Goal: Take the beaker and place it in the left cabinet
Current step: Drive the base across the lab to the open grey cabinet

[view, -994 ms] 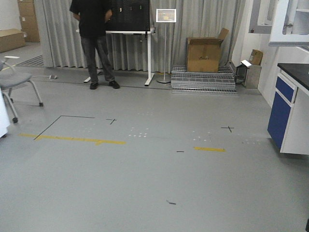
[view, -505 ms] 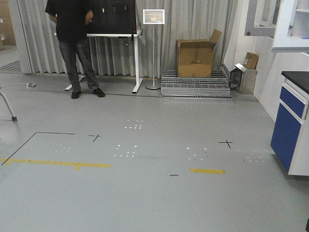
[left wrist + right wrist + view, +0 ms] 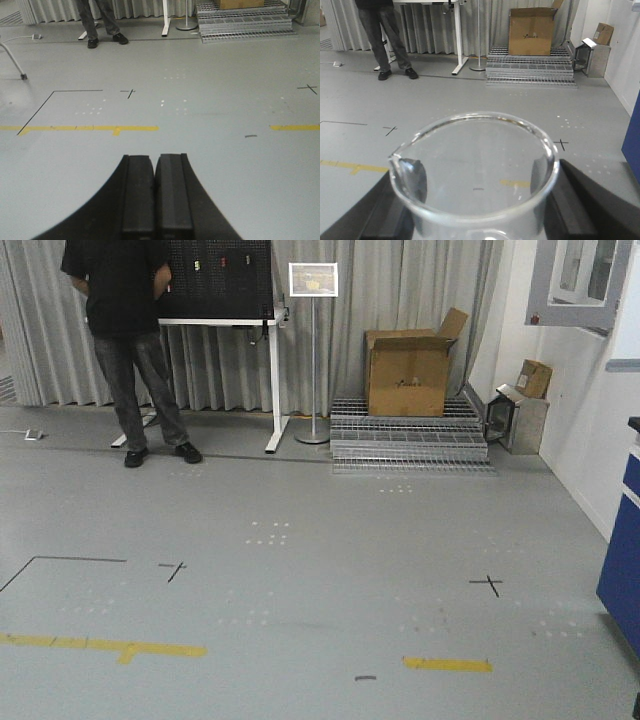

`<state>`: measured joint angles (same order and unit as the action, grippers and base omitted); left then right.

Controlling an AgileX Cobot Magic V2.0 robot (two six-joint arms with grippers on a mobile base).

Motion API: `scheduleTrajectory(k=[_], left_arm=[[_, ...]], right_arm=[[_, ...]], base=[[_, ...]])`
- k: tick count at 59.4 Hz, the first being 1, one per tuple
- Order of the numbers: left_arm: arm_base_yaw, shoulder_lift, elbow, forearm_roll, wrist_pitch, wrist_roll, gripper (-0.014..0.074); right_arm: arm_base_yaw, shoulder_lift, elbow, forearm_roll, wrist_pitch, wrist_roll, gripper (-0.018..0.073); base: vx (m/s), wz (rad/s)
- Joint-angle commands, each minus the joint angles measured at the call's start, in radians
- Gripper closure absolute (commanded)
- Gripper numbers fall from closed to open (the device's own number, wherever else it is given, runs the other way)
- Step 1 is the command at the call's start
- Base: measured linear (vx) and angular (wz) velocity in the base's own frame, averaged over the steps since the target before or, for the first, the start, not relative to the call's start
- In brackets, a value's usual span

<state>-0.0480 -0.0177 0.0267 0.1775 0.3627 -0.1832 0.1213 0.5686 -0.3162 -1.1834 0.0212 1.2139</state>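
The beaker [image 3: 470, 165] is a clear glass cylinder with a pour spout at its left rim. It fills the bottom of the right wrist view, upright between the black fingers [image 3: 572, 200] of my right gripper [image 3: 476, 215], which is shut on it. My left gripper [image 3: 155, 160] is shut and empty, its two black pads pressed together above the grey floor. An open glass cabinet door shows at the upper right of the front view. Neither gripper shows in the front view.
A person [image 3: 125, 330] stands at the back left by a white-legged desk [image 3: 230, 330]. A sign stand [image 3: 313, 350], a cardboard box [image 3: 405, 370] on stacked metal grates [image 3: 410, 435], and a blue counter unit [image 3: 622, 570] lie ahead and right. Yellow tape [image 3: 100, 647] marks the floor.
The front view has moved forward over the floor: the floor marks slid down the frame, the chair left view, and the blue counter unit slid to the right edge.
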Motion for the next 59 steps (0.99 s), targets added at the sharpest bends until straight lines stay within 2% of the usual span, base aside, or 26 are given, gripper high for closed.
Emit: scheduleTrajectory(k=[1, 59], left_arm=[[-0.005, -0.01, -0.015, 0.003, -0.075, -0.004, 0.0593], [-0.005, -0.01, -0.015, 0.003, -0.075, -0.004, 0.0593]], right_arm=[[-0.004, 0.006, -0.032, -0.007, -0.029, -0.004, 0.0564], [-0.004, 0.009, -0.032, -0.007, -0.03, -0.004, 0.0564]], base=[[0.71, -0.06], [0.68, -0.03]])
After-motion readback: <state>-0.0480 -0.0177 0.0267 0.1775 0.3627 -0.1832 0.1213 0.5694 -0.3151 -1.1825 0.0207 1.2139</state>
